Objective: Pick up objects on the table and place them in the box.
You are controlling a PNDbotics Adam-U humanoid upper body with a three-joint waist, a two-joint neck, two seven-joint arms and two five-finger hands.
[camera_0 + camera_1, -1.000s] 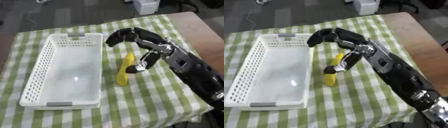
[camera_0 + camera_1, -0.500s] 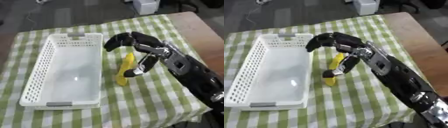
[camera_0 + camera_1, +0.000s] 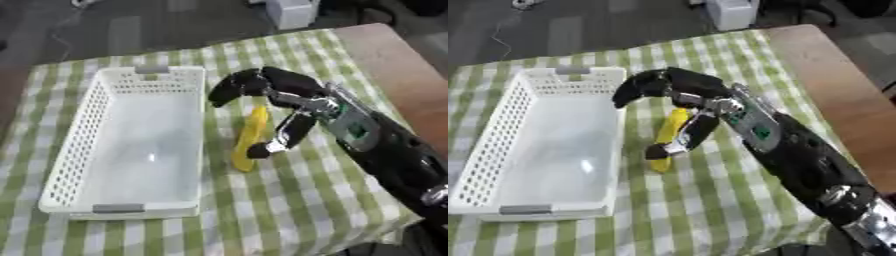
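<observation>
This looks like a lab or test room set up for robot trials, not a home. The surface (image 3: 385, 55) is a plain wooden tabletop, most of it covered by a green-and-white checked cloth (image 3: 289, 200) laid slightly askew, so that bare wood shows along the right side. Beyond the far edge lies a dark grey floor (image 3: 114, 30), laid with carpet tiles as far as can be told, with a thin pale cable (image 3: 500, 30) trailing across it. A white box-shaped unit (image 3: 290, 12) stands on the floor near the top of the view, and dark shapes sit beside it at the upper right, too blurred to name.
</observation>
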